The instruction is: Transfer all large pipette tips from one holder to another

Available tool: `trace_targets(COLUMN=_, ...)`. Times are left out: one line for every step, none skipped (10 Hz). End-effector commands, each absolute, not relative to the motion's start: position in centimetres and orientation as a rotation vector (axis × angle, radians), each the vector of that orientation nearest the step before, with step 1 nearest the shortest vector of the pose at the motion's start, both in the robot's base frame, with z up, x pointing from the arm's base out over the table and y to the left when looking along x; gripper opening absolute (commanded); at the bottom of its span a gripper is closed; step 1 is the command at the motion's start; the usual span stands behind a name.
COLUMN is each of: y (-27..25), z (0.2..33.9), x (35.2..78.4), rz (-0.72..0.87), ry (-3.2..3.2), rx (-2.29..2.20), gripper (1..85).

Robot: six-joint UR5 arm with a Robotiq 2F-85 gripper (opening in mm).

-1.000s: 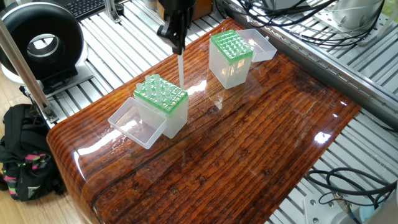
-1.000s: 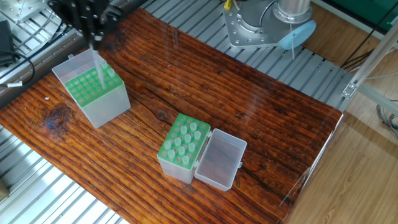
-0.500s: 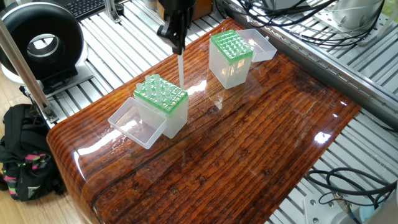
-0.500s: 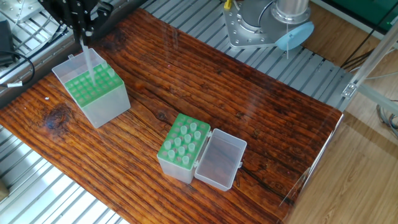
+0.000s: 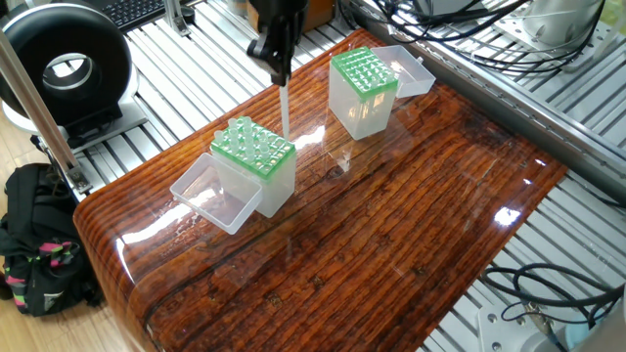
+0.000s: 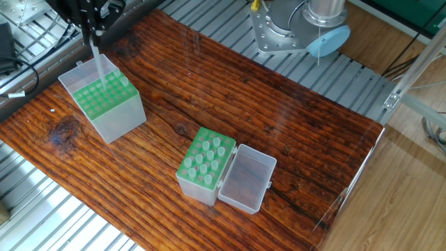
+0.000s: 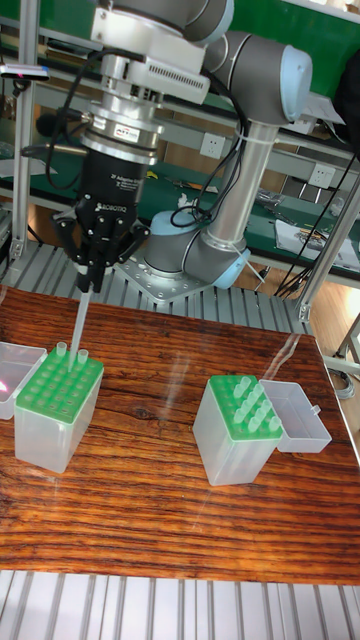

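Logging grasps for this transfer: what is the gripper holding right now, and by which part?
The gripper holds one large pipette tip by its wide top end; the narrow end hangs down, above the holder.

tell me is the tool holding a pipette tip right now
Yes, the tool is shut on a long pipette tip that hangs from it above the green-topped holder.

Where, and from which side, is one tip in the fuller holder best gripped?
Grip the tip by its wide top end, probably coming straight down from above: it stands upright in the green rack, only that end shows, and neighbours crowd its sides.
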State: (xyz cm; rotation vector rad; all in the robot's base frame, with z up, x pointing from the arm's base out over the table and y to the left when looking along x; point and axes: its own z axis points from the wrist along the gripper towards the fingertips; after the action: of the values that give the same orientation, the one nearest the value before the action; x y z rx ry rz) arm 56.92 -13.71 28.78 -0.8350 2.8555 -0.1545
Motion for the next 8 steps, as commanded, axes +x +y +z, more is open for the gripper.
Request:
trace_targets(y=-15.1, z=28.3, x=55.9, rz=-0.170, ry=2.843, rx=-0.875, gripper=5.3)
trace_targets(y=-15.2, z=28.3, x=55.7, rz=-0.168, ry=2.843, rx=-0.879, gripper=5.3)
trace_targets(y=-15.0, z=28.3, x=55.6, rz=-0.157, ry=2.847, rx=-0.872, gripper=5.3)
trace_targets(y=-15.1, z=28.2, x=55.2, rz=-0.152, ry=2.875, rx=-0.828, gripper=5.7)
trace_targets(y=-15.1, z=28.1, x=54.8, rz=-0.142, ry=2.903, rx=-0.775, gripper=5.7)
trace_targets(y=-14.8, z=28.1, x=54.7, rz=-0.116, ry=2.918, rx=-0.722, gripper=5.7)
trace_targets(y=-14.1, z=28.1, x=54.7, rz=-0.074, ry=2.923, rx=-0.668, gripper=6.0)
trace_targets(y=-13.8, z=28.1, x=54.5, rz=-0.064, ry=2.928, rx=-0.643, gripper=6.7)
